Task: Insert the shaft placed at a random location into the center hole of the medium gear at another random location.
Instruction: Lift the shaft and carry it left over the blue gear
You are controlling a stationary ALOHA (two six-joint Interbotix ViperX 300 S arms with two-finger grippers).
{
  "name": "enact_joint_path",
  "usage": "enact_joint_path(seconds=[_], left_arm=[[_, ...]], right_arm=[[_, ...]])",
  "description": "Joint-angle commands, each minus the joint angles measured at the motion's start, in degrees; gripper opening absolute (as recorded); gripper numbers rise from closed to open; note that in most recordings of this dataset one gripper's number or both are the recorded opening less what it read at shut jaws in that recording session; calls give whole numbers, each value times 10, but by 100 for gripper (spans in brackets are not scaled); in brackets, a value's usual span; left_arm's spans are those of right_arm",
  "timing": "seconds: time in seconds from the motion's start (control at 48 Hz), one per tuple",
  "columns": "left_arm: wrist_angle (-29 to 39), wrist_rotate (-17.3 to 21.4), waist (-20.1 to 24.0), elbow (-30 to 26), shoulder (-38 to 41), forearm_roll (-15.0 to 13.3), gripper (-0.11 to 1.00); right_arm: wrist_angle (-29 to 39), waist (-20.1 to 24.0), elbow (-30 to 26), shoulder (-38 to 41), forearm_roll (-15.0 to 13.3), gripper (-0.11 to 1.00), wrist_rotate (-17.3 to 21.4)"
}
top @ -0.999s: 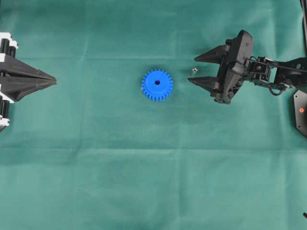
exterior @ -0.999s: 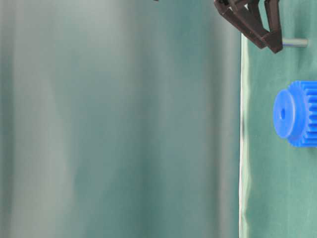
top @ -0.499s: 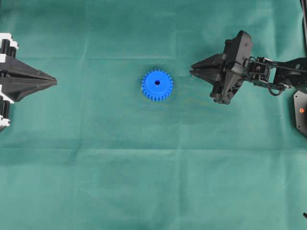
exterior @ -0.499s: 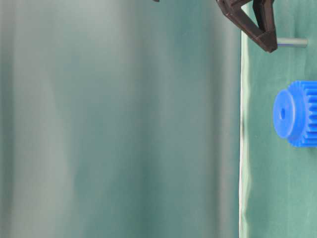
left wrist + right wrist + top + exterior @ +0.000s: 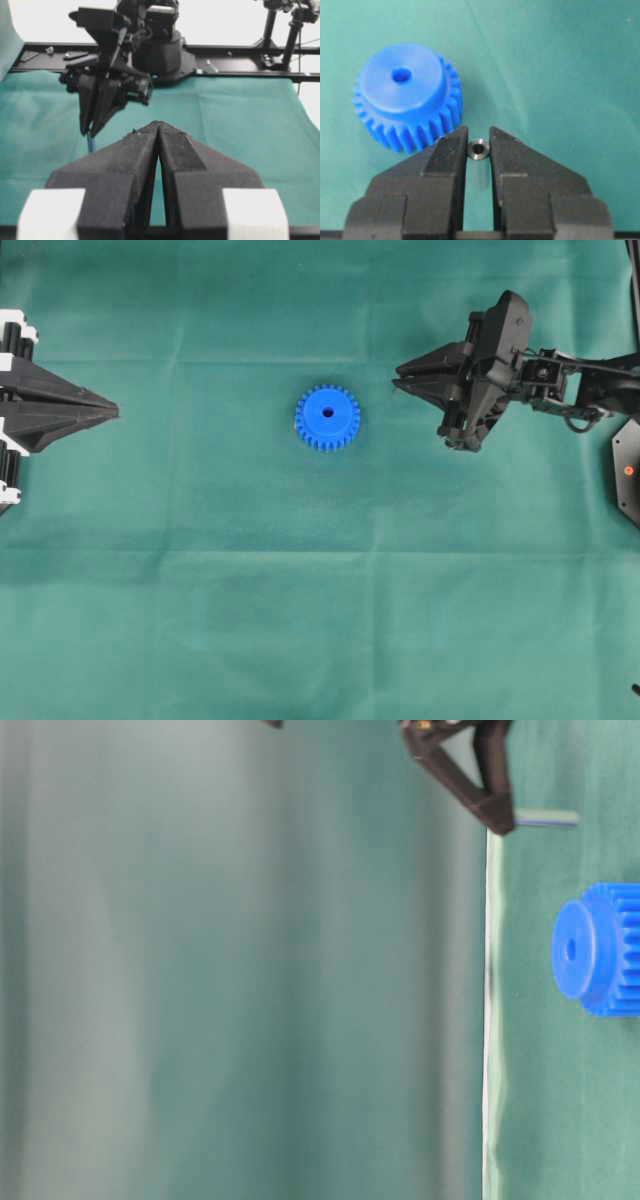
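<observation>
The blue medium gear (image 5: 327, 425) lies flat on the green cloth, its dark center hole (image 5: 327, 412) facing up. It also shows in the table-level view (image 5: 598, 949) and the right wrist view (image 5: 405, 102), hole (image 5: 401, 75) open. My right gripper (image 5: 397, 377) is shut on the small silver shaft (image 5: 479, 148), gripped between its fingertips and held off the cloth to the right of the gear. The shaft (image 5: 545, 818) sticks out below the fingertips. My left gripper (image 5: 117, 412) is shut and empty at the far left; its closed tips show in the left wrist view (image 5: 158, 126).
Green cloth (image 5: 320, 620) covers the table. A black part with a red dot (image 5: 627, 470) sits at the right edge. In the left wrist view a black frame rail (image 5: 240, 49) runs behind the right arm.
My right gripper, open around the standing shaft a second ago, has shut on it and lifted it off the cloth. The gear and the left gripper have not moved.
</observation>
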Motion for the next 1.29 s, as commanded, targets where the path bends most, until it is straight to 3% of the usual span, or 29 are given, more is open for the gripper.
enact_joint_path(seconds=[0.0, 0.312, 0.791, 1.27], left_arm=[[-4, -1, -1, -8, 4, 1, 0], [-4, -1, 0, -7, 4, 1, 0], [-4, -1, -1, -7, 4, 1, 0], [1, 0, -1, -7, 4, 1, 0]], right_arm=[[32, 1, -18, -43, 0, 13, -9], [112, 1, -31, -111, -2, 13, -10], [112, 3, -51, -83, -2, 13, -9], [113, 50, -142, 0, -1, 13, -6]])
